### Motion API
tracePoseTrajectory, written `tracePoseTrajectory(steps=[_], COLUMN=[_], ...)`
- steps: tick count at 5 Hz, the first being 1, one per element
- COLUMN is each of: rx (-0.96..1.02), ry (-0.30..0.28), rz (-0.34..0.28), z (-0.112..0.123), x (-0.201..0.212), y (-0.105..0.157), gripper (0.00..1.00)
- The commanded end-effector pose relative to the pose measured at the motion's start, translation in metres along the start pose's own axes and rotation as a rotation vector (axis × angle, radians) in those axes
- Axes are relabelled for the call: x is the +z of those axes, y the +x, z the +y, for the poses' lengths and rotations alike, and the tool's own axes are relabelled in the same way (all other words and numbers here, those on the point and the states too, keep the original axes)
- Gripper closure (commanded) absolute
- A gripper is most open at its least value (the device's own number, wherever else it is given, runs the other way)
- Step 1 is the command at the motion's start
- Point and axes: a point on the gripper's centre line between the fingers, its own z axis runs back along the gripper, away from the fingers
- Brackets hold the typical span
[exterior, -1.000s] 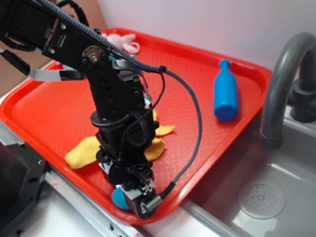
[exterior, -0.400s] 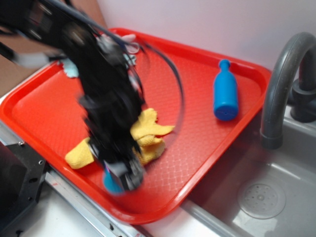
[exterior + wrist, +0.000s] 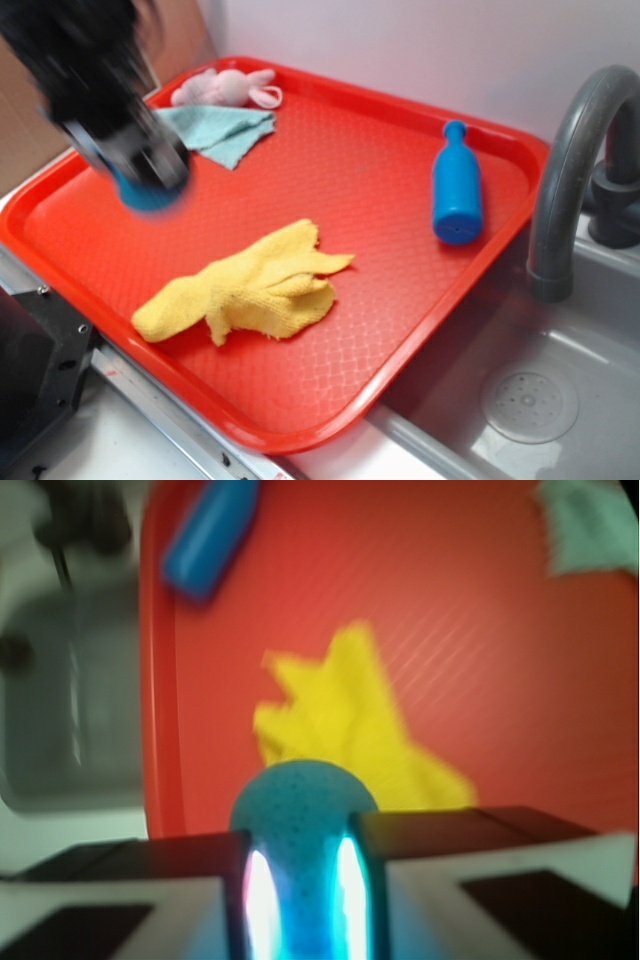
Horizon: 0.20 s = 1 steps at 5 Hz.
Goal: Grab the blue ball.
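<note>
Above the red plastic tray (image 3: 420, 330): I see my tool (image 3: 300, 875) clenched on the dimpled teal-blue ball (image 3: 303, 805), blurred.

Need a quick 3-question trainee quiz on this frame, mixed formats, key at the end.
1. True or false: the gripper is shut on the blue ball.
2. Which lies nearest the faucet? A) yellow cloth B) blue bottle toy C) pink toy
3. Fill in: the teal cloth lies beside the ____ toy on the red tray.

Key: 1 true; 2 B; 3 pink.
</note>
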Motion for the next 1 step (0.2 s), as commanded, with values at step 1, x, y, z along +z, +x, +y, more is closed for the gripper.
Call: tracePoseTrajectory(steps=[1], rx=[0.043], ry=[0.121], rz=[-0.079], z=[0.0275], x=[0.0370], y=[-0.0047], gripper=[1.00])
